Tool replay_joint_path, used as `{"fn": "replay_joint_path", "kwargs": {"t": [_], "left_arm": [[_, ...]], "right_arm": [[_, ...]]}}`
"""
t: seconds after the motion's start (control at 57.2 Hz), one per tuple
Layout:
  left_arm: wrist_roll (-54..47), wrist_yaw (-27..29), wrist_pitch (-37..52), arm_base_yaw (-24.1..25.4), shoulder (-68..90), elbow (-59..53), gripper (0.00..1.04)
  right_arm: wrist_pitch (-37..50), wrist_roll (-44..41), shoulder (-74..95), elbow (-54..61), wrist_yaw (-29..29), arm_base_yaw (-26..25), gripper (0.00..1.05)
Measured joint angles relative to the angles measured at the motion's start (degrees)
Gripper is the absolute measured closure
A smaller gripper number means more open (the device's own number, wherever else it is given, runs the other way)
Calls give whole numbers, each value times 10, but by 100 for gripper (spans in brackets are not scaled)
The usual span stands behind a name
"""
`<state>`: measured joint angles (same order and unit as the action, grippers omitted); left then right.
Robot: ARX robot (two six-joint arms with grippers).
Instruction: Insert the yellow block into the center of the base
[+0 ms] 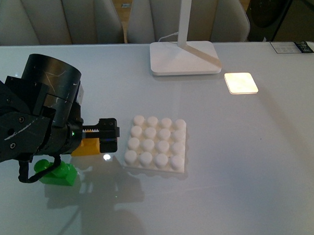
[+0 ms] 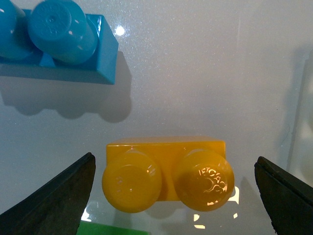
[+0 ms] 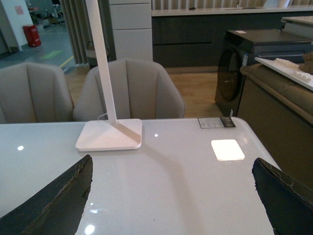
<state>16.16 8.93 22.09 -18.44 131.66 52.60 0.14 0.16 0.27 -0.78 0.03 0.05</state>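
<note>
Left wrist view: my left gripper [image 2: 174, 162], jaws spread, straddles the yellow block [image 2: 166, 171] near the base [image 1: 157, 145]; right gripper [image 3: 171, 164], jaws spread too.

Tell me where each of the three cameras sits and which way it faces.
Front: on the body, facing across the table to base and lamp foot; left gripper shows.
Left wrist: looks down at the yellow block between open jaws.
Right wrist: faces the chairs, past the open right gripper.
Shared: front and right wrist see the lamp foot.
</note>
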Motion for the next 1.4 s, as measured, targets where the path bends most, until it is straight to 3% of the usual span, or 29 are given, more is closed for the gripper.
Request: {"fn": "replay_joint_path", "kwargs": {"t": [0.07, 0.14, 0.227, 0.455, 0.962, 1.399], "left_arm": [[-3, 0, 0, 0, 4, 0, 9], [-7, -2, -4, -1, 7, 0, 20], [-11, -3, -4, -1, 7, 0, 22], [-18, -3, -4, -1, 7, 1, 41], [-27, -1, -36, -21, -32, -2, 42], [-5, 1, -146, -70, -97, 51, 42]], "right_arm": [[0, 0, 0, 0, 0, 0, 9], [0, 0, 0, 0, 0, 0, 9], [0, 0, 0, 0, 0, 0, 9], [0, 0, 0, 0, 0, 0, 9], [0, 0, 0, 0, 0, 0, 9], [0, 0, 0, 0, 0, 0, 9]]}}
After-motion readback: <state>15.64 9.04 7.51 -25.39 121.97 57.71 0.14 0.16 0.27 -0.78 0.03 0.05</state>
